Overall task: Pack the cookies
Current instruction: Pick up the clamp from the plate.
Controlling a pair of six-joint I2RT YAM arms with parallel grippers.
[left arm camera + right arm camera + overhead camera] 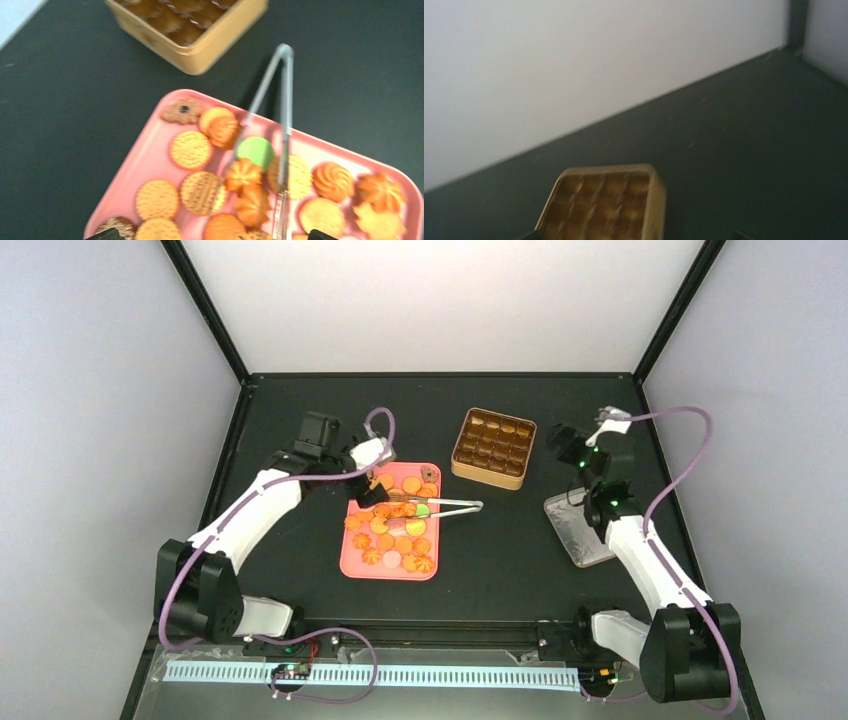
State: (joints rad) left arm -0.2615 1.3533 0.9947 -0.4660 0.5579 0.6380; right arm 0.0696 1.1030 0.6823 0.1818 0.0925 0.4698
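The cookies [392, 528] lie spread over a pink tray [352, 565]: mostly orange and yellow rounds, plus one green cookie [256, 151] and a dark brown one [183, 111]. Metal tongs [447, 506] rest across them, handle end pointing right. My left gripper [368, 492] hovers over the tray's upper left corner. In the left wrist view it [215, 236] is open, with only the fingertips [114, 234] showing and nothing between them. My right gripper [553, 443] is open just right of the gold compartment box [493, 447]. That box [604, 205] shows at the bottom of the right wrist view.
A clear rectangular lid [578, 530] lies on the black table under the right forearm. The gold box [192, 30] stands just beyond the tray's far corner. Black frame posts [205, 305] and white walls close in the back.
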